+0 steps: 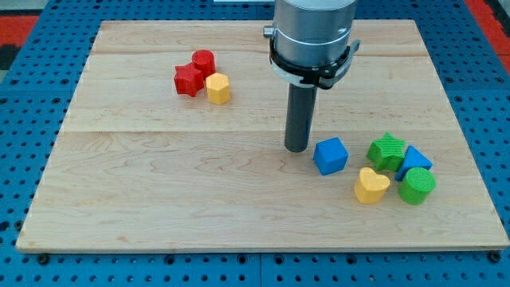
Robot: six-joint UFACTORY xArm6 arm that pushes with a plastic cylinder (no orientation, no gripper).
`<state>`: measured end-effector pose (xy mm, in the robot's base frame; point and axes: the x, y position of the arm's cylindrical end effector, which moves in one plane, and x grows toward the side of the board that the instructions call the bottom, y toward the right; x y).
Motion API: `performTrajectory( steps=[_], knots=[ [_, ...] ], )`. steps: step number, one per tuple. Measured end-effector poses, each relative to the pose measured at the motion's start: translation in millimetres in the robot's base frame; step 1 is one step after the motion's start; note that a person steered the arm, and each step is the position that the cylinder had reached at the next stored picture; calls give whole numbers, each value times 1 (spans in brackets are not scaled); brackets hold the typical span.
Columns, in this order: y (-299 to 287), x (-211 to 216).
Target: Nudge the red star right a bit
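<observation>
The red star (188, 80) lies on the wooden board (159, 183) at the upper left, touching a red cylinder (204, 61) above it and a yellow hexagon block (217, 88) to its right. My tip (297, 148) rests on the board near the middle, far to the right of and below the red star. It stands just left of a blue cube (331, 155).
At the right a cluster holds a green star (387, 151), a blue triangle block (413, 162), a green cylinder (417, 186) and a yellow heart (370, 186). The arm's grey body (312, 36) hangs over the board's top middle.
</observation>
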<state>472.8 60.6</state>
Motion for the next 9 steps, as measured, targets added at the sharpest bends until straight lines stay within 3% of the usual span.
performTrajectory(
  steps=[2, 3, 7, 9],
  knots=[
    [38, 38],
    [24, 37],
    [-205, -64],
    [-267, -103]
  ],
)
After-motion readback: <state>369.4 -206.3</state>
